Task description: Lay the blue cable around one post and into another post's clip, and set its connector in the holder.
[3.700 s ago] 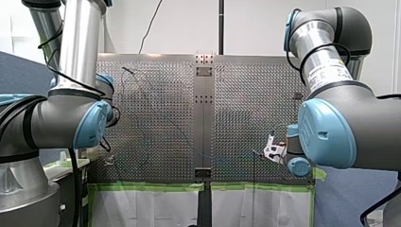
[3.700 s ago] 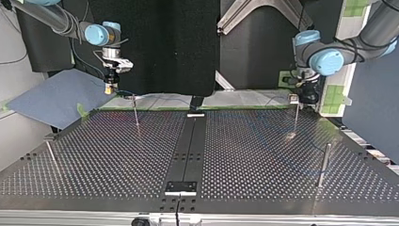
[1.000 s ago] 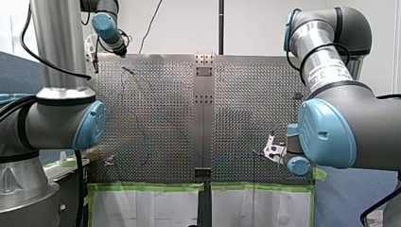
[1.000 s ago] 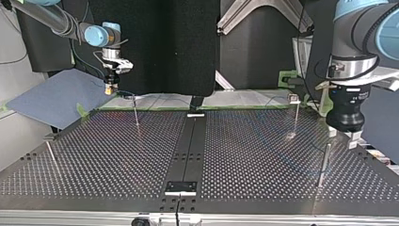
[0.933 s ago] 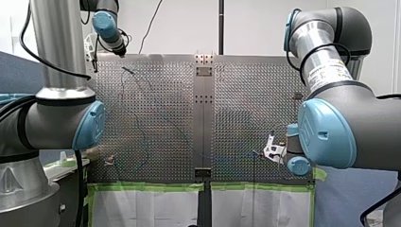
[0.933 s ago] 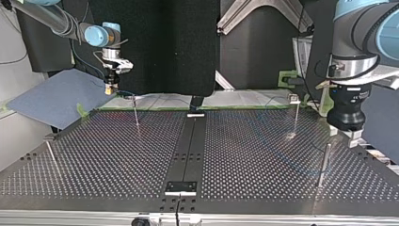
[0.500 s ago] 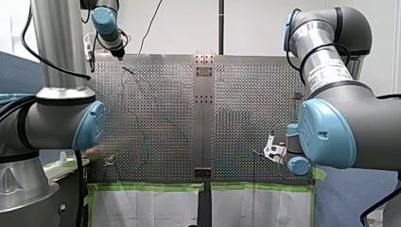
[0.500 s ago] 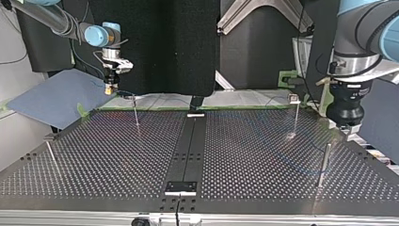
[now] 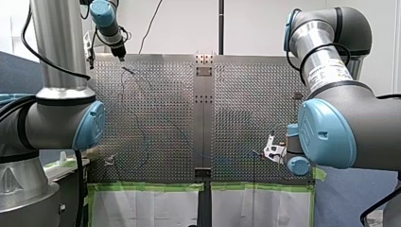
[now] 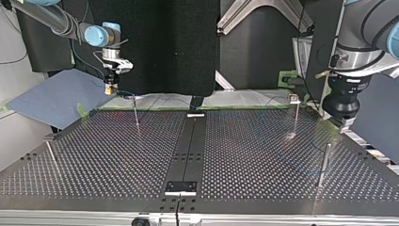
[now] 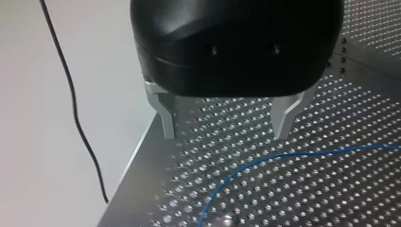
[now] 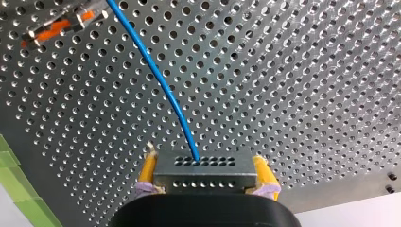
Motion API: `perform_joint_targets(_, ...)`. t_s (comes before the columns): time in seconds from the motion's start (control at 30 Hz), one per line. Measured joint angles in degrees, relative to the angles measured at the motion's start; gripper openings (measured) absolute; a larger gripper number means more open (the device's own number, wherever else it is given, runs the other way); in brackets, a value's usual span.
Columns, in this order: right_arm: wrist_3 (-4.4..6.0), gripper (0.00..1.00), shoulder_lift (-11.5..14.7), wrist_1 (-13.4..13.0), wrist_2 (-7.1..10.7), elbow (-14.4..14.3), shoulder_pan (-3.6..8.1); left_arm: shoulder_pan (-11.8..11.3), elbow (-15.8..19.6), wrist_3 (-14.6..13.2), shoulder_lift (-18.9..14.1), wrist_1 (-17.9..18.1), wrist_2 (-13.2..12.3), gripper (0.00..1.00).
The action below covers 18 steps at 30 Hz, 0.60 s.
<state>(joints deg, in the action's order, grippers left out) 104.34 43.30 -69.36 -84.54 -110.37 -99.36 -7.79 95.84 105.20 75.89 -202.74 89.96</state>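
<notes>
My right gripper [image 12: 205,163], fitted with yellow pads, is clamped on the grey rectangular metal connector [image 12: 204,177], whose faces carry rows of small holes. The thin blue cable [image 12: 163,85] leaves the connector's forward face and runs ahead over the perforated metal table [image 12: 307,71]. It passes just beside a small metal clip with an orange insert [image 12: 61,21]; whether the two touch cannot be told. In the top view this gripper hangs at the view's left, over the table's far edge, near a thin upright metal post [image 10: 135,113]. My left gripper [image 11: 225,135], black with bare metal fingers [image 11: 166,118], stands wide open and holds nothing. It hovers above the table close to its edge, and a curve of the cable lies on the plate below it, apart from both fingers. In the top view it is at the right, near a short plain post [image 10: 323,165].
</notes>
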Motion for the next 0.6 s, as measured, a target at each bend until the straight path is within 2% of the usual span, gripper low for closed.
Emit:
perform_joint_targets(0.37,0.01,0.02,0.0,0.0,-0.01,0.0,0.00,0.2,0.0,-0.6,0.0,-5.4,3.9,0.96)
perform_joint_targets(0.6,-0.04,0.02,0.0,0.1,-0.08,0.0,-0.02,0.3,0.0,-0.7,0.0,-7.0,4.4,0.96)
